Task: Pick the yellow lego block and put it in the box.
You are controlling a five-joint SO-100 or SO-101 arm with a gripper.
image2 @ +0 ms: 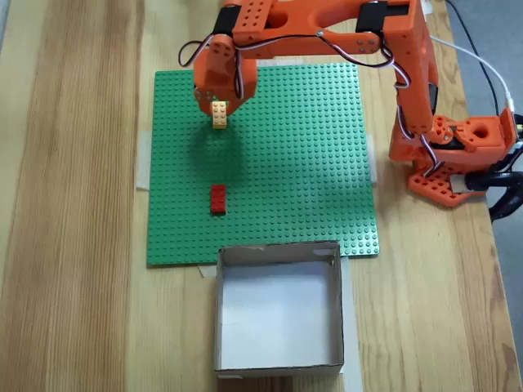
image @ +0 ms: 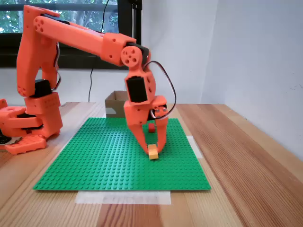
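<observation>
Hobby desk by a window (image: 57, 19), wooden table (image: 246, 156); green lego baseplate (image: 104, 156)

Wooden table (image2: 73, 204) bearing green baseplate (image2: 294, 163), box (image2: 278, 363), arm base (image2: 458, 155).

green studded baseplate (image2: 310, 163) taped to wooden table (image2: 73, 204), small red brick (image2: 217, 198) on it
</observation>
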